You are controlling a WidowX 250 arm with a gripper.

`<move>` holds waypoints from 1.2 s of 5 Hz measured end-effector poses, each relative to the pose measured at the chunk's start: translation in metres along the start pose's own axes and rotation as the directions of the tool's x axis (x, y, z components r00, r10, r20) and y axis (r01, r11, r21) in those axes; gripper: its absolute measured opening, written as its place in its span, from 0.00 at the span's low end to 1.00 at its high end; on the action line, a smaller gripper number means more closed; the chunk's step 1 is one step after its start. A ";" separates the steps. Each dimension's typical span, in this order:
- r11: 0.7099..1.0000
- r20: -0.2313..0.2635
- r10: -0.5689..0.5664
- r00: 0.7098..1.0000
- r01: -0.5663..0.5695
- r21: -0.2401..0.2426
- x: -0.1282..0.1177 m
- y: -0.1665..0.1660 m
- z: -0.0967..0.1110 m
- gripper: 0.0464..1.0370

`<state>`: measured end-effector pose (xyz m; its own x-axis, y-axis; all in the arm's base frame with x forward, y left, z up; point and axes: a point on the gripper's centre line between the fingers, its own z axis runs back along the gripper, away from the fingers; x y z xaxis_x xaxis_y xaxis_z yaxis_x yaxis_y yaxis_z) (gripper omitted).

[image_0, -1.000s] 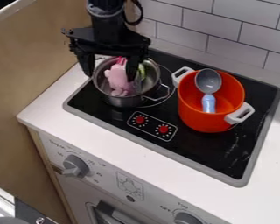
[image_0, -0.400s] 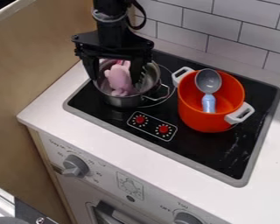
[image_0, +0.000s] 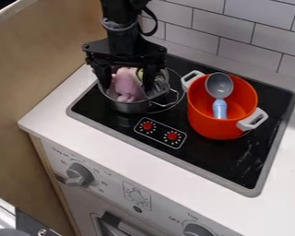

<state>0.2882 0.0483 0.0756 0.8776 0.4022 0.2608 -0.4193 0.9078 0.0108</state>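
The black gripper (image_0: 128, 85) hangs at the upper left, its two fingers spread apart and lowered into the metal pot (image_0: 132, 107). Between the fingers lies a pink plush toy (image_0: 127, 85) in the pot, one finger on either side of it; whether they touch it I cannot tell. A bit of something yellow-green (image_0: 140, 73) shows behind the toy, close to the right finger. The pot stands on the back left of the black stove top (image_0: 113, 124), its wire handle toward the right.
Right of the metal pot stands an orange pot (image_0: 215, 128) with white handles, holding a spoon (image_0: 219, 86) with a grey bowl and blue handle. A wooden panel (image_0: 33, 69) rises at the left, a tiled wall (image_0: 248, 37) behind. Knobs line the counter's front.
The gripper has moved slightly right and down, deeper into the metal pot around the pink toy. Its fingers stand closer together than before. The orange pot and spoon have stayed put.
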 end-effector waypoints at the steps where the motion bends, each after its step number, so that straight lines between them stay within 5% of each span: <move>1: 1.000 0.000 0.008 1.000 -0.008 -0.007 -0.003 0.001 -0.003 0.93; 3: 1.000 -0.076 0.023 0.997 -0.022 0.017 -0.019 0.000 -0.005 0.38; 4: 0.999 -0.111 0.033 0.993 -0.029 0.038 -0.024 0.001 -0.002 0.25; 6: 0.997 -0.153 0.030 0.988 -0.018 0.081 -0.011 0.000 0.024 0.19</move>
<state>0.2726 0.0412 0.0962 0.8899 0.4425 0.1107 -0.4520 0.8880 0.0840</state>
